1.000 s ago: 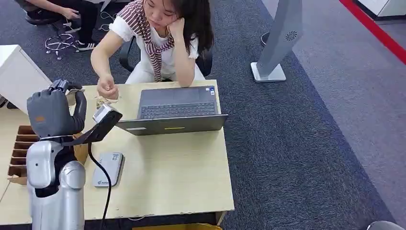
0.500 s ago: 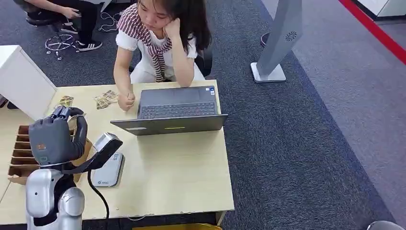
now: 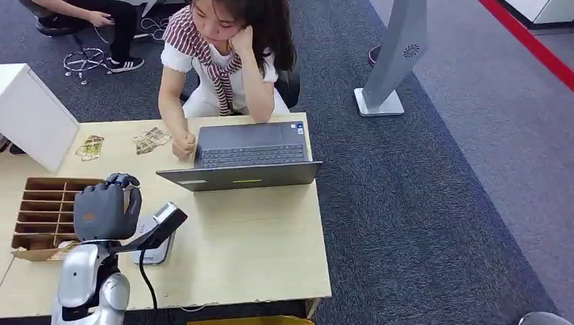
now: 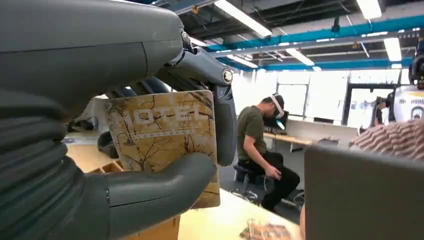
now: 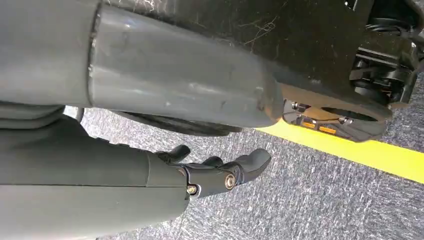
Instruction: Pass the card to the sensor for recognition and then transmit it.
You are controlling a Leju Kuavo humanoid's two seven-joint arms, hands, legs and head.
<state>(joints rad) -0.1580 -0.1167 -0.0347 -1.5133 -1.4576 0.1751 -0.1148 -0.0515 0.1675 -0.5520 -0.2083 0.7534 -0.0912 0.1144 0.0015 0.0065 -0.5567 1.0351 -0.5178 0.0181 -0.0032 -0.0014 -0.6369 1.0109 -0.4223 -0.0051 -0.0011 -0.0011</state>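
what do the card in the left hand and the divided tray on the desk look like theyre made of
The card, held by the left hand, looks like glossy printed plastic, possibly coated paper: flat, stiff, with a tan tree pattern and pale lettering. The divided tray looks like plain brown cardboard or thin wood: matte, with thin slats forming its compartments.

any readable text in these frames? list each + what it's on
"MOTEL" on the card held in the left hand; the smaller line under it is too blurred to read.
Label on the grey sensor on the table: too small to read.
Stickers on the laptop: too small to read.
Print on the loose cards near the person's hand: too small to read.
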